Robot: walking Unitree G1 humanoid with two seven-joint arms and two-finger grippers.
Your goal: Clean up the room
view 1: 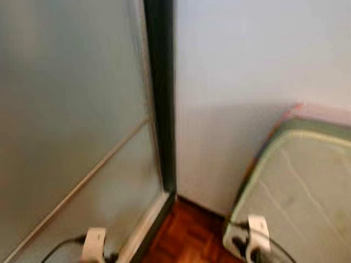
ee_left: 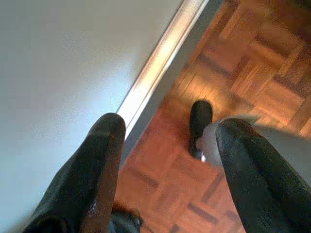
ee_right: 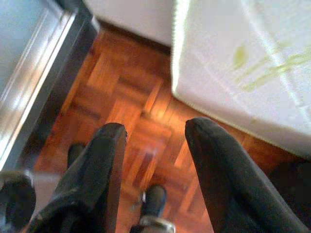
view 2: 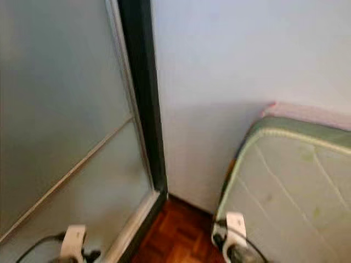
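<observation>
My left gripper point(ee_left: 170, 128) hangs open over the parquet floor point(ee_left: 252, 73), beside the metal rail of a sliding door point(ee_left: 163, 58), with nothing between its fingers. My right gripper point(ee_right: 156, 128) is also open and empty above the floor, close to the corner of a pale mattress point(ee_right: 243, 58). In the head views both arms show low down, the left arm point(view 1: 93, 244) in front of the door and the right arm point(view 1: 256, 235) in front of the mattress. No loose item to pick up can be made out.
I face a room corner. A frosted glass door point(view 1: 71, 120) with a dark frame point(view 1: 162, 93) stands on the left, a white wall point(view 1: 247, 66) ahead, and the green-edged mattress point(view 1: 307, 186) on the right. A narrow strip of floor point(view 1: 184, 235) lies between. My black foot point(ee_left: 200, 126) is below.
</observation>
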